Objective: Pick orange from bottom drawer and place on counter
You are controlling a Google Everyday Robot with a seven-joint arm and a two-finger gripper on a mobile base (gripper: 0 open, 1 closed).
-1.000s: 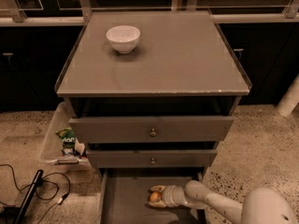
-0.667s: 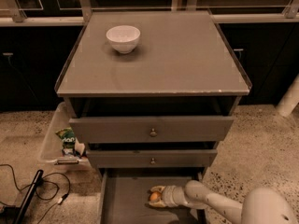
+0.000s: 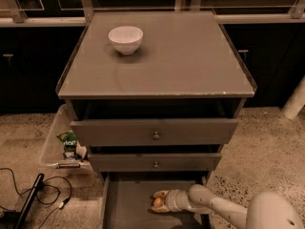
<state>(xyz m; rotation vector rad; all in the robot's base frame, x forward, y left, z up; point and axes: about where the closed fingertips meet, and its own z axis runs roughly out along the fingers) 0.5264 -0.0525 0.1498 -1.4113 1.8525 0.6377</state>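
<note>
The bottom drawer (image 3: 128, 209) is pulled out at the foot of the grey cabinet, its flat floor showing. The orange (image 3: 157, 202) lies in it near the middle. My gripper (image 3: 158, 202) reaches in from the lower right, and its pale fingers (image 3: 160, 194) sit on both sides of the orange, closed around it. The orange rests low, at the drawer floor. The counter (image 3: 190, 56) is the broad grey top of the cabinet, above.
A white bowl (image 3: 125, 39) stands on the counter at the back left. Two knobbed drawers (image 3: 155, 132) are above the bottom drawer. A clear bin (image 3: 59, 144) with packets sits on the floor at the left, with cables (image 3: 33, 199) near it. My arm (image 3: 228, 211) crosses the lower right.
</note>
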